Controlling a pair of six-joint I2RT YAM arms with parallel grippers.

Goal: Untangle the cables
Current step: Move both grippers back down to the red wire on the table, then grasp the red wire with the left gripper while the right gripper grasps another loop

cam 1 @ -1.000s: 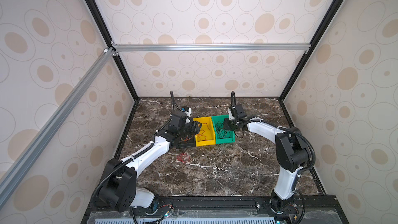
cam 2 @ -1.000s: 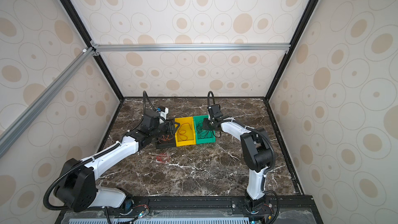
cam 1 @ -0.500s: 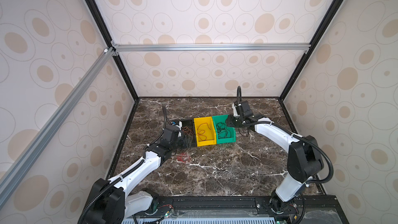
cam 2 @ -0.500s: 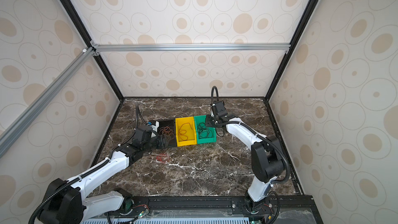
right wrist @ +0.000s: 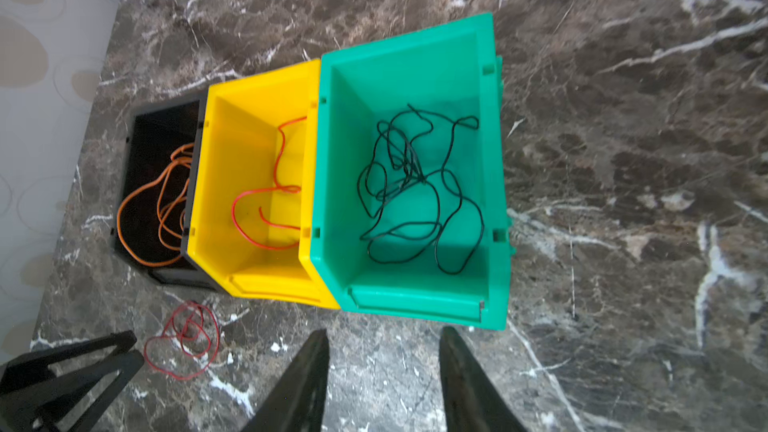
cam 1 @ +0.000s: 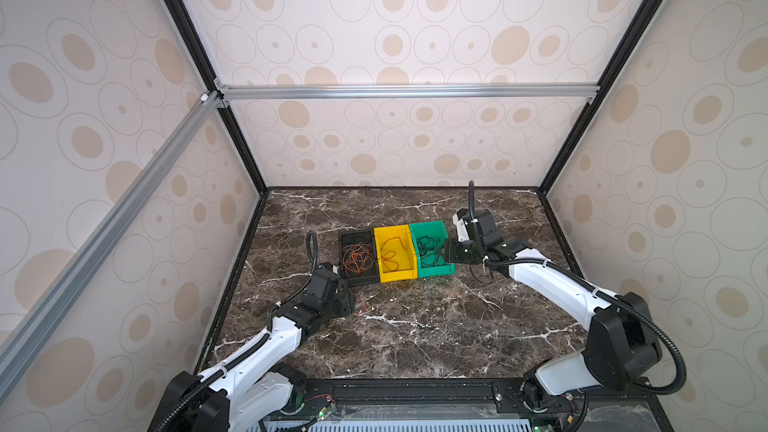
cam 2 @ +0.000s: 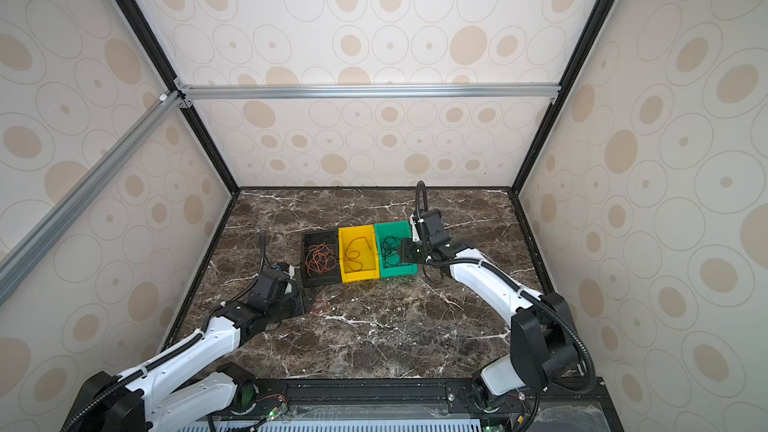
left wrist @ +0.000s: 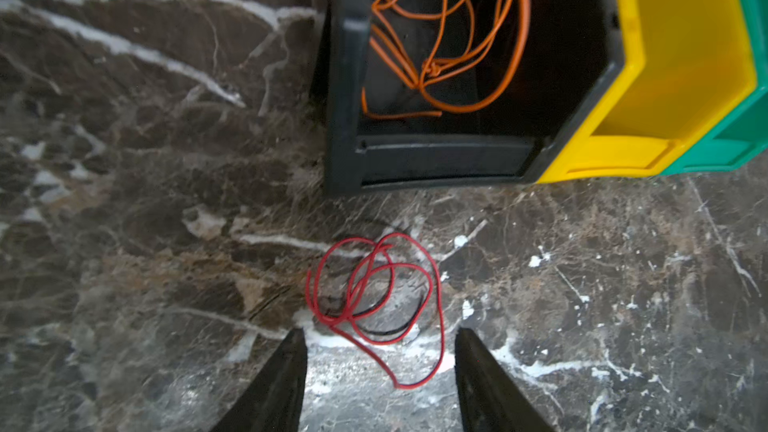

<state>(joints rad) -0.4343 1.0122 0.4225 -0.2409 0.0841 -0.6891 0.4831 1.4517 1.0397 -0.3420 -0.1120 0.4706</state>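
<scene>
A red cable (left wrist: pixel 356 284) lies in loose loops on the marble; it also shows in both top views (cam 1: pixel 363 305) (cam 2: pixel 320 305). My left gripper (left wrist: pixel 379 332) (cam 1: pixel 348 306) is open just short of it, and the cable's tail lies between the fingers. Orange cables (left wrist: pixel 432 72) (right wrist: pixel 137 193) lie in the black bin (left wrist: pixel 440 155). One red cable (right wrist: pixel 257 193) is in the yellow bin (right wrist: pixel 249 89). Black cables (right wrist: pixel 415 180) are in the green bin (right wrist: pixel 494 160). My right gripper (right wrist: pixel 384 331) (cam 1: pixel 448 255) is open and empty beside the green bin.
The three bins stand side by side mid-table (cam 1: pixel 395 251) (cam 2: pixel 357 251). Patterned walls with black frame posts close in the left, right and back. The left gripper's fingers (right wrist: pixel 83 359) show beside the loose red cable (right wrist: pixel 187 334) in the right wrist view.
My left arm has pulled back from over the black bin and come down toward the front beside the red cable. My right gripper has opened and drawn off toward the green bin's right side.
</scene>
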